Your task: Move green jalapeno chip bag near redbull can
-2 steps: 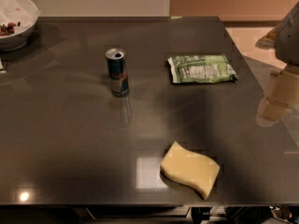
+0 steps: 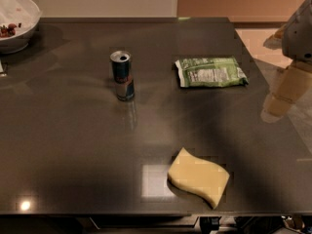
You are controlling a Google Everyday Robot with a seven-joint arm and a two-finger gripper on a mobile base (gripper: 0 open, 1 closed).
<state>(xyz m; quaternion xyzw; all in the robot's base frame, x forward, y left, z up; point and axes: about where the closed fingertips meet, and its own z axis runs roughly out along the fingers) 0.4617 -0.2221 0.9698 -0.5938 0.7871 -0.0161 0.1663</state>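
Note:
The green jalapeno chip bag (image 2: 211, 72) lies flat on the dark table (image 2: 73, 145), right of centre toward the back, white printed panel up. The redbull can (image 2: 123, 75) stands upright to its left, about a bag's length away. My gripper (image 2: 279, 104) hangs at the right edge of the view, beyond the table's right side, to the right of the bag and a little nearer than it. It holds nothing that I can see.
A wavy yellow sponge (image 2: 200, 176) lies near the front edge, right of centre. A white bowl (image 2: 17, 21) with dark bits in it stands at the back left corner. The table's right edge runs just left of the gripper.

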